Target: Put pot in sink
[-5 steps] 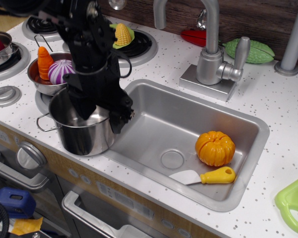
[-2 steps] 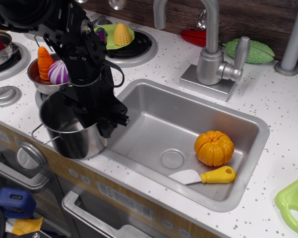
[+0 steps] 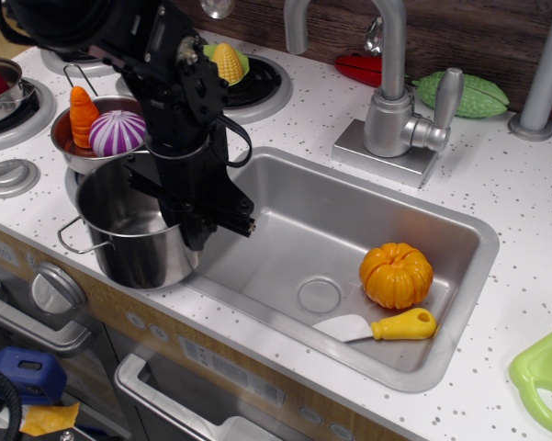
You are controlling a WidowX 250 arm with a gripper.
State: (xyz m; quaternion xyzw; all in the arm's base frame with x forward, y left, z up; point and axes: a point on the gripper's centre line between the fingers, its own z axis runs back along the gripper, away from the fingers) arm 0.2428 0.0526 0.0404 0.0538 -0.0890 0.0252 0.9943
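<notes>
Gripper (image 3: 195,225) is clamping the pot (image 3: 133,234) by its rim, the sink (image 3: 459,234) lying at three o'clock.

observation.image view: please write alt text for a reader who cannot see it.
A black robot gripper reaches over the right rim of a steel pot on the counter, left of the sink. The sink holds an orange toy pumpkin and a yellow-handled knife.
</notes>
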